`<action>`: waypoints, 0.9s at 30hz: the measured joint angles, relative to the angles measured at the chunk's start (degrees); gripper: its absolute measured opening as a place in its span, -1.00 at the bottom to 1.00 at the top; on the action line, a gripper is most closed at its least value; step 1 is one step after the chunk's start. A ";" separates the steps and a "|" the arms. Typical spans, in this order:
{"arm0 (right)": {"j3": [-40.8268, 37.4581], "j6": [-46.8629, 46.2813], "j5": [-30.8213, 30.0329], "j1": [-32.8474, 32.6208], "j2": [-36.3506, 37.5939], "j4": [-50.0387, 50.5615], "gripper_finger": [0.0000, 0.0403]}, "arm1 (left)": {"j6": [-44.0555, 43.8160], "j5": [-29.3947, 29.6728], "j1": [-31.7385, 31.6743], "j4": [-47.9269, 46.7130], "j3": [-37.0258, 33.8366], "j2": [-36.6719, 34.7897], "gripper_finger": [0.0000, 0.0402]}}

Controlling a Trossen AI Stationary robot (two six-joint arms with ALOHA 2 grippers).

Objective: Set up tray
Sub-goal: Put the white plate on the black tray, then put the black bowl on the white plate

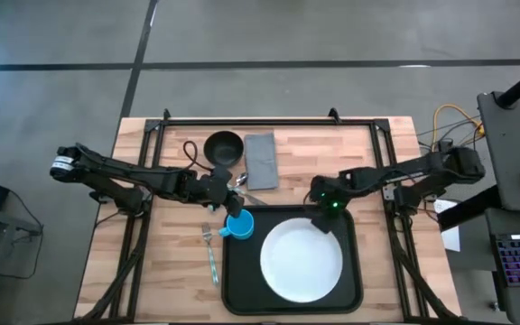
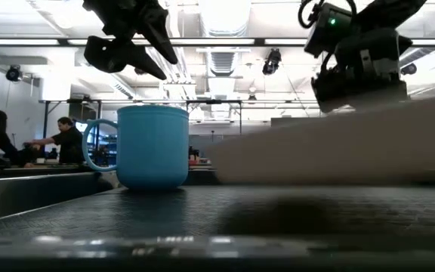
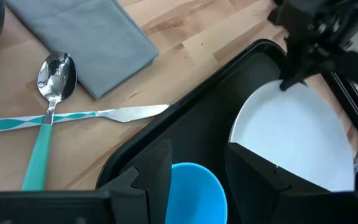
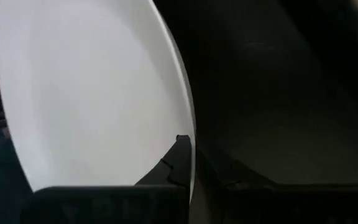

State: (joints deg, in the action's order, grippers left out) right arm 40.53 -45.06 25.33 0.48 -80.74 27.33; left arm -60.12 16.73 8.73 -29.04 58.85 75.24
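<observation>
Tray [image 1: 235, 291]: black, rectangular, rounded corners, raised rim, matte floor. Sits on the desk [image 1: 152, 271] at its near edge, below and between my two sets of jaws.

White plate [image 1: 301, 262] is held tilted above the tray by my right jaws, covering most of it on that side. Blue mug [image 1: 239, 225] stands upright in the tray's far corner, directly under my left jaws.

Left gripper [image 1: 228, 200]: hangs just above the mug, jaws apart, fingers clear above the rim; holding nothing.

Right gripper [image 1: 319, 219]: jaws together, tips at the plate's far rim; holding it.

Beyond my left jaws, on bare desk: knife [image 3: 79, 116] with teal pattern, spoon [image 3: 53, 84] lying across it, grey napkin [image 1: 260, 160], dark bowl [image 1: 223, 147]. Fork [image 1: 209, 252] lies just beside the tray's outer edge.
</observation>
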 joint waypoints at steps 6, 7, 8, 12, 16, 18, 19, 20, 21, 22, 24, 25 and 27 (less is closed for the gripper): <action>0.44 -1.46 0.02 -1.39 -4.93 -4.31 -0.95 | 0.00 0.00 -0.01 -0.08 0.00 0.00 -0.35; 0.56 -1.47 0.06 -1.41 -5.02 -5.42 -0.93 | 0.00 0.00 0.00 -0.07 0.00 0.00 -0.35; 0.66 -1.48 0.10 -1.41 -5.14 -6.88 -0.91 | 0.00 0.00 0.00 -0.07 -0.01 0.00 -0.35; 1.58 -1.09 -0.43 -1.35 -5.21 -8.85 -0.76 | 0.00 0.00 0.00 -0.11 -0.07 0.00 -0.35; 1.62 -0.10 -1.12 -1.35 -5.21 -7.97 -0.56 | 0.00 0.00 0.00 -0.10 -0.09 0.00 -0.35; 1.62 0.67 -1.57 -1.35 -5.17 -7.93 -0.46 | -0.02 0.00 -0.02 -0.11 -0.09 0.00 -0.35; 1.62 1.15 -2.37 -1.35 -4.94 -7.80 -0.42 | -0.02 0.00 -0.02 -0.10 -0.09 0.00 -0.35; 1.62 1.54 -3.57 -1.35 -4.55 -7.69 -0.37 | -0.02 0.00 -0.02 -0.10 -0.09 0.00 -0.35; 1.69 2.10 -5.12 -1.35 -4.06 -7.67 -0.34 | -0.02 0.00 -0.02 -0.11 -0.09 0.00 -0.35; 1.89 2.94 -6.88 -1.35 -3.41 -7.67 -0.30 | -0.02 0.00 -0.02 -0.09 -0.09 0.00 -0.35; 2.21 4.94 -10.21 -1.33 -1.72 -7.56 -0.24 | -0.02 0.00 -0.02 -0.10 -0.09 0.00 -0.35; 2.43 5.66 -12.03 -1.34 -0.84 -7.31 -0.22 | -0.02 0.00 -0.02 -0.09 -0.09 0.00 -0.35; 2.63 7.19 -15.91 -1.29 0.99 -6.43 -0.19 | -0.02 0.00 -0.02 -0.13 -0.09 0.00 -0.35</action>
State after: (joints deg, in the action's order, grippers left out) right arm 43.16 -37.87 9.41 -0.81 -79.76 20.90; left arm -60.14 16.73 8.71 -29.16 58.76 75.24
